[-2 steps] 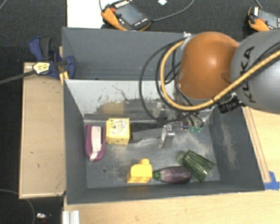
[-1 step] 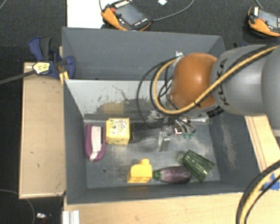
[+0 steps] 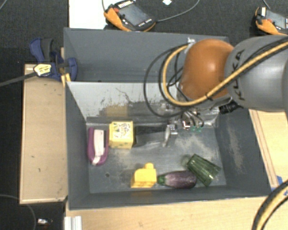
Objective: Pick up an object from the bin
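Camera view, from above and to one side: a grey metal bin (image 3: 134,51) with five loose things on its floor, and the arm (image 3: 266,75), its wrist under an orange cover (image 3: 204,68), reaching in from the right. The gripper (image 3: 169,137) hangs low over bare floor near the middle of the bin. How far it is open cannot be told from this angle, and nothing is seen in its hold. Things in order of size: a dark green cup (image 3: 201,169) lying on its side toward the front right corner; a yellow block (image 3: 121,134) with printed faces, left of centre and nearest the gripper; a purple-and-white oblong thing (image 3: 97,146) by the left wall; a purple toy aubergine (image 3: 178,179) along the front wall, close against the cup; a small yellow toy (image 3: 144,176) just left of the aubergine. Step in hand, as judged: the approach, with nothing yet lifted. The next move calls for settling on one target, the block being nearest, centring the gripper over it, descending with room on either side, then closing and lifting clear of the walls.
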`<state>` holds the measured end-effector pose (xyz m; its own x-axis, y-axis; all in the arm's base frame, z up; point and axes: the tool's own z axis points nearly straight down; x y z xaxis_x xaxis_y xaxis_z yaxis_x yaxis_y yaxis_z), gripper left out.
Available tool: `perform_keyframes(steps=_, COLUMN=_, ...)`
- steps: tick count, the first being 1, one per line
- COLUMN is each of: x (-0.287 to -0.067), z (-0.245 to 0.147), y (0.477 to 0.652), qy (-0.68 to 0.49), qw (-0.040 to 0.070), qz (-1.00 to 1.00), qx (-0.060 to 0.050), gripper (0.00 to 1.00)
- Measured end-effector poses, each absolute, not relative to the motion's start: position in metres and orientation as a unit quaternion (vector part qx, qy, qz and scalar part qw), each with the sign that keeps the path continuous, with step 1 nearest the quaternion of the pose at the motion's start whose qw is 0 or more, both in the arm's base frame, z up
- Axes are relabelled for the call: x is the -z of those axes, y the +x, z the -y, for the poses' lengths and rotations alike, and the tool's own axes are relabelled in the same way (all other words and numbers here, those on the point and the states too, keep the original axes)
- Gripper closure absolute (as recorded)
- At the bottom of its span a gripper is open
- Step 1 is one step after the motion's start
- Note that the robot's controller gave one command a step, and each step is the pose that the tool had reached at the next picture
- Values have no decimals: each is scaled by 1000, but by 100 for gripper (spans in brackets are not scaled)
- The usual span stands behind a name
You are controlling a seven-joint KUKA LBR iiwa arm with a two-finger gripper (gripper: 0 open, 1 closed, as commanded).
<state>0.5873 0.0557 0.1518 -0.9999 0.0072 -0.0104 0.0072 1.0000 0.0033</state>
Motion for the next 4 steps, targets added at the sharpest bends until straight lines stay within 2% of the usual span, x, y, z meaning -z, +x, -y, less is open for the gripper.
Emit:
perform_keyframes(steps=1, x=-101, z=-65, y=579, qy=-28, qw=1, qz=-1000, qx=-1, gripper=0)
perform_keyframes(steps=2, x=-70, z=-58, y=589, qy=94, qw=8, qz=-996, qx=-2, gripper=0)
perform_keyframes(steps=3, x=-71, z=-52, y=583, qy=37, qw=5, qz=-999, qx=-1, gripper=100)
perform_keyframes(steps=4, x=-71, z=-52, y=583, qy=38, qw=5, qz=-999, qx=-1, gripper=100)
